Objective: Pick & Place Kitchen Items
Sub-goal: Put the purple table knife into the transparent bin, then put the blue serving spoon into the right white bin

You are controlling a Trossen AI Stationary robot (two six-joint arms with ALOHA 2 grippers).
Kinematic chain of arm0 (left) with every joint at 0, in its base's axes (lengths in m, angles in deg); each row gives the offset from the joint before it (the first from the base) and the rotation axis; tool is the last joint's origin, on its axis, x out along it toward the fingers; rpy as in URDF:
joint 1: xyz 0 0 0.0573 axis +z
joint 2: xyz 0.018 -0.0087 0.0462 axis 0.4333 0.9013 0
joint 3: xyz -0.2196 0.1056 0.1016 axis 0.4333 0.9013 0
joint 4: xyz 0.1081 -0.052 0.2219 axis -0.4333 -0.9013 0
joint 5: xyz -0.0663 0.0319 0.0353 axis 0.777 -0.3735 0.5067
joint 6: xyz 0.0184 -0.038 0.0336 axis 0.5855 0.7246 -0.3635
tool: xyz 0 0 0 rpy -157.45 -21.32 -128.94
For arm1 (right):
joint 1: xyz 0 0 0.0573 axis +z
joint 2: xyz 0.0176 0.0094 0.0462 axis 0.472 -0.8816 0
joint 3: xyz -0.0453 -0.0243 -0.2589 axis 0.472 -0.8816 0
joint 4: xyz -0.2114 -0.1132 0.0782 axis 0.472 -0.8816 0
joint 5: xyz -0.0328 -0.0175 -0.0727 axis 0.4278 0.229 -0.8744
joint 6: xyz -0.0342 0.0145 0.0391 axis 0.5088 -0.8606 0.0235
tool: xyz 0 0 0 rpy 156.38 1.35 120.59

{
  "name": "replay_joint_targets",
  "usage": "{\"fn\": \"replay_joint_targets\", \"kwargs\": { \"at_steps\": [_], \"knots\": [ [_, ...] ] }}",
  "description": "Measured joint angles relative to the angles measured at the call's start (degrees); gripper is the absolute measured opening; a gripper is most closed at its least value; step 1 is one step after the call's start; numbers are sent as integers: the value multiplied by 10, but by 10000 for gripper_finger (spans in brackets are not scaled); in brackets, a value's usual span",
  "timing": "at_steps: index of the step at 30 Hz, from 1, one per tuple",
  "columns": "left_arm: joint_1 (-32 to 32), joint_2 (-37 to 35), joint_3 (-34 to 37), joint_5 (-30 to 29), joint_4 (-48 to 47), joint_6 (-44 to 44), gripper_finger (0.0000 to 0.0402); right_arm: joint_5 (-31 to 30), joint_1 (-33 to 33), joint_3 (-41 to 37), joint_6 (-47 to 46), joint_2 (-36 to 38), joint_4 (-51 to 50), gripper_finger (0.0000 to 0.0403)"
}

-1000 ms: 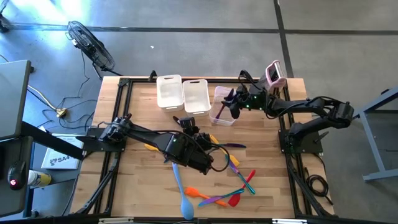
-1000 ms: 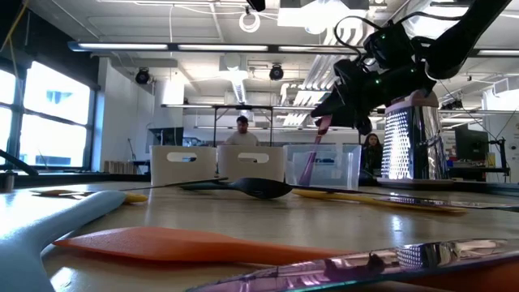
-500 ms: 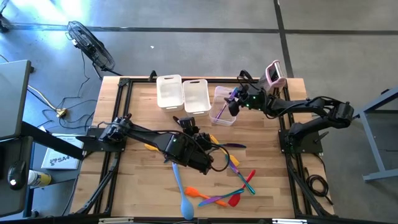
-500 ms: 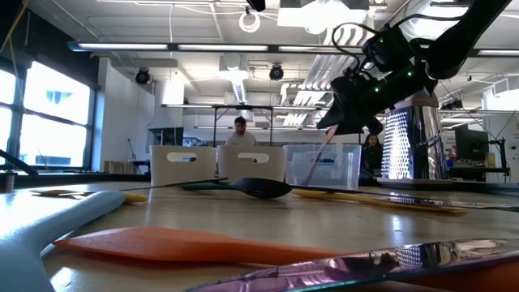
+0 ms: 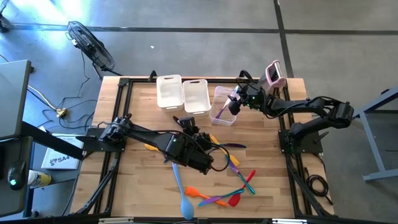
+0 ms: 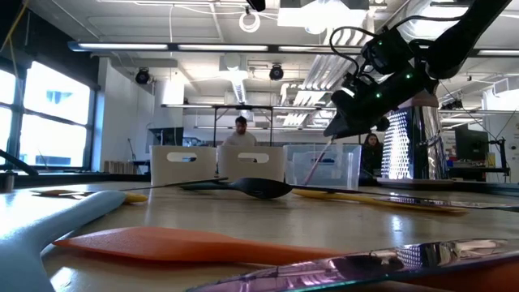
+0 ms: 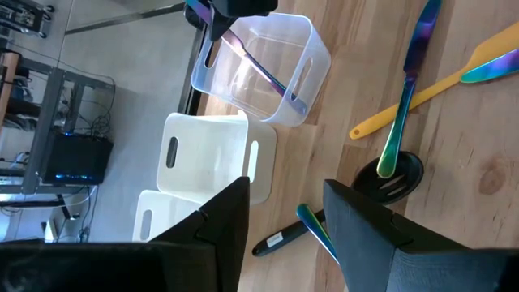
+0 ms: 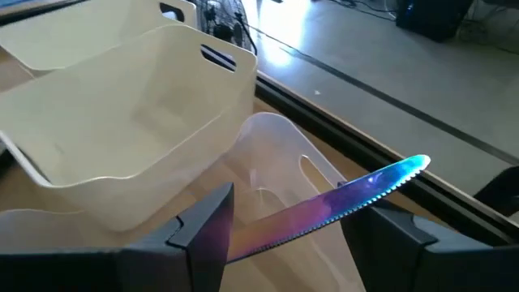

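Clear tub (image 5: 224,106) holds an iridescent knife (image 8: 324,212) beneath the right hand's (image 5: 235,99) parted fingers.

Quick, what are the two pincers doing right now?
Left pincer: open, holding nothing.
Right pincer: open, shiny purple knife leaning loose between its fingers in the clear tub.

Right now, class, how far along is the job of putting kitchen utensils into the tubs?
Done: one iridescent knife leans inside the clear tub, under the open right pincer. In hand: nothing; the left pincer hovers open over the table near the black turner. Left: the rest, such as the blue spoon and orange spatula, lie on the wood.
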Motion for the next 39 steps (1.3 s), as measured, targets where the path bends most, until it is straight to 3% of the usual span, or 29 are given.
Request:
{"fn": "replay_joint_targets", "kwargs": {
  "at_steps": [19,30,35,39],
  "knots": [
    [0,0,0,0,0,5,152,-80,0,0,101,0,-29,211],
    [0,0,0,0,0,9,152,-86,0,0,131,0,-14,211],
    [0,0,0,1,0,9,152,-31,2,0,115,0,13,211],
    [0,0,0,17,0,8,152,-30,24,0,112,6,48,211]
  ]
}}
